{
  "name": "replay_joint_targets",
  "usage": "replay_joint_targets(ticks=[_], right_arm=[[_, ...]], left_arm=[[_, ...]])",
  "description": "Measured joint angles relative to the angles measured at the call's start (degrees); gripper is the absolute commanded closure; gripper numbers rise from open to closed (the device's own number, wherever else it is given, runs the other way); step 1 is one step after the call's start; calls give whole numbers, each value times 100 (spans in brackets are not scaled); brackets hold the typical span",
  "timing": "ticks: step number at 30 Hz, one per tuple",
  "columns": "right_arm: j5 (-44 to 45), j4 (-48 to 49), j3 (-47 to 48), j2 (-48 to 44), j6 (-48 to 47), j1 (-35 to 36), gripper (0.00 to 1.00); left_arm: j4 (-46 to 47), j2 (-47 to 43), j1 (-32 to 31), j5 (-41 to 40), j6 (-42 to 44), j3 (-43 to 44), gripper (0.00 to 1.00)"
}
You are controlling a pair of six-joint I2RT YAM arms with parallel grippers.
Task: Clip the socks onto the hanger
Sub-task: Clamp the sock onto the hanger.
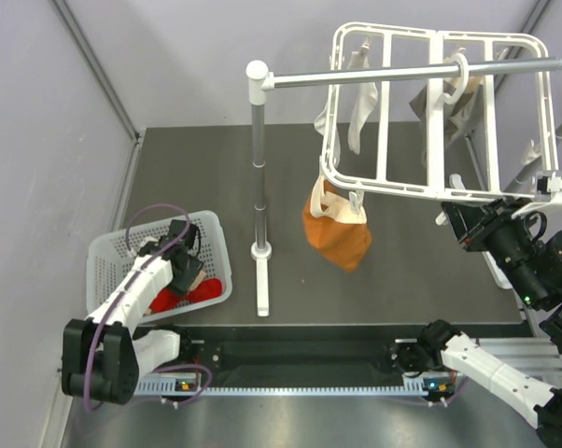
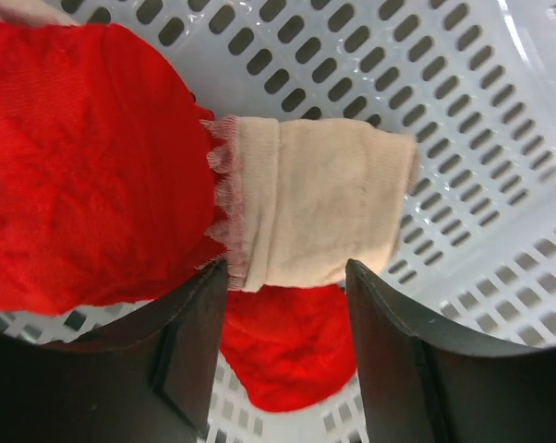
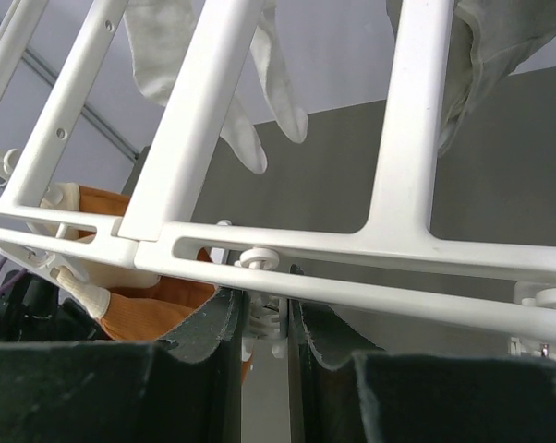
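Presently: left gripper [image 2: 287, 277], fingers spread and empty, inside the white basket [image 2: 481, 138], with the pale cuff [image 2: 315, 203] of a red sock [image 2: 84, 185] lying between its fingertips. Right gripper [image 3: 264, 309], jaws pinched on a clip peg [image 3: 260, 325] under the hanger [image 3: 287, 249] rail. Orange sock [image 1: 337, 233] and white socks [image 1: 360, 112] hang clipped there.

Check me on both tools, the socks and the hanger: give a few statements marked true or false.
1. The left tool is open over the pale cuff of a red sock. True.
2. The red socks lie on the table beside the basket. False: they lie inside the basket.
3. An orange sock hangs from the hanger. True.
4. The right tool hangs clear of the hanger. False: it is closed on a clip peg under the frame's rail.
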Motion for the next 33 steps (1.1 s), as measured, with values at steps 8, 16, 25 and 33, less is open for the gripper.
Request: replay_joint_targets(ticks=[8,16,25,33], right_arm=[[-2,0,0,0,2,0,100],[-22,0,0,0,24,0,100],[-39,0,-2,7,42,0,100],[-63,39,-79,7,46,2,100]], left_arm=[[573,422,125,44,-70,-234,80],[645,48,160,57,22,-278,100],[234,-1891,166,96,1001,678,100],[2212,-3615,170,3042,1950,522,100]])
